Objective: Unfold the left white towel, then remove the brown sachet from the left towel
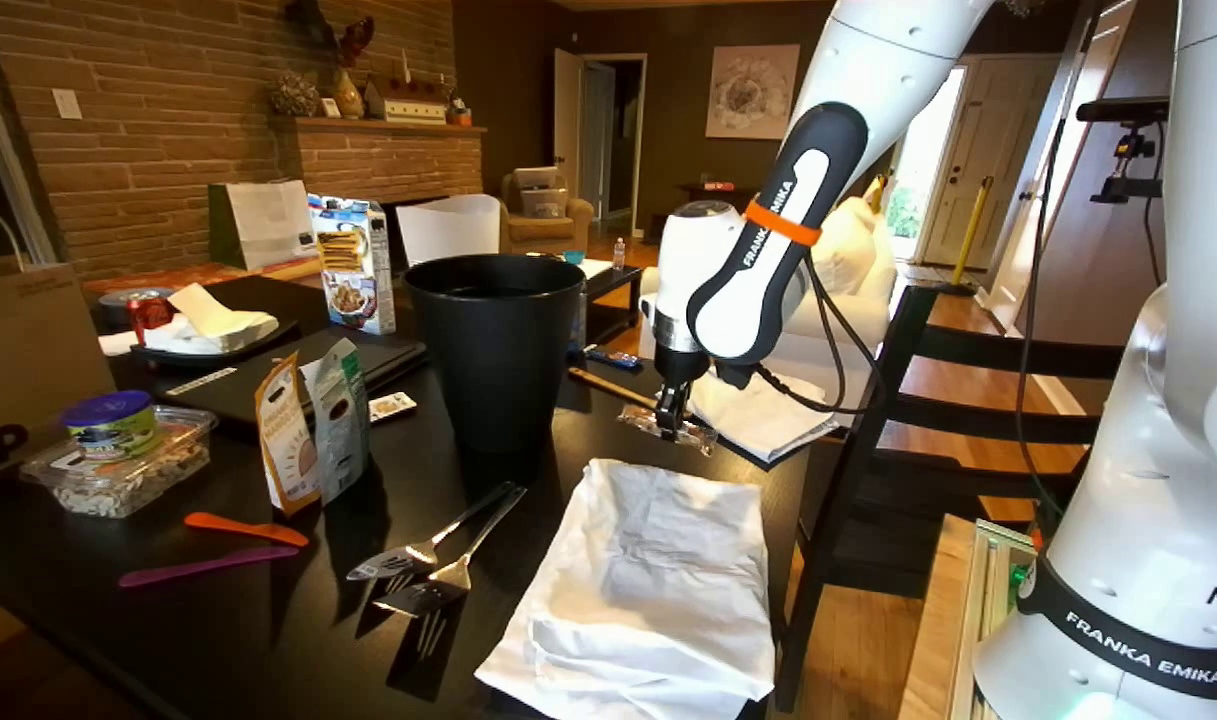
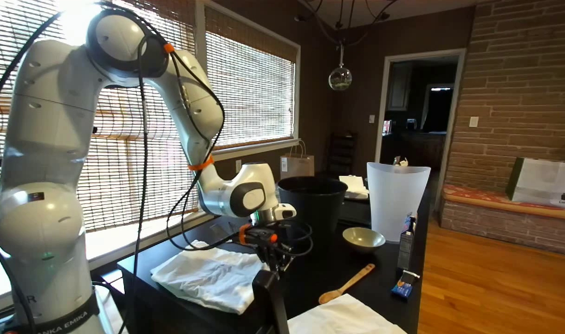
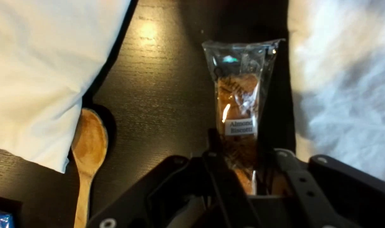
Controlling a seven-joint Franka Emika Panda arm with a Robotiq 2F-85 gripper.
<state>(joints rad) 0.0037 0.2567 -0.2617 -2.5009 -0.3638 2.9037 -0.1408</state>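
A bare lane of table [image 1: 555,478] runs between rumpled towel [image 1: 648,590] and black bin [image 1: 498,360], a tall obstacle.

Window blinds [image 2: 250,88] are backlit by bright daylight; in the wrist view, the tabletop [image 3: 154,95] is spotted with glare.

Black bin [image 1: 493,360], wooden spoon [image 3: 88,155], bowl [image 2: 363,237].

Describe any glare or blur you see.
In the wrist view, glare spots on the dark table and brown sachet, slightly blurry print; in an exterior view, daylight bleaching part of the window blinds; in an exterior view, overexposed brightness beside the white door.
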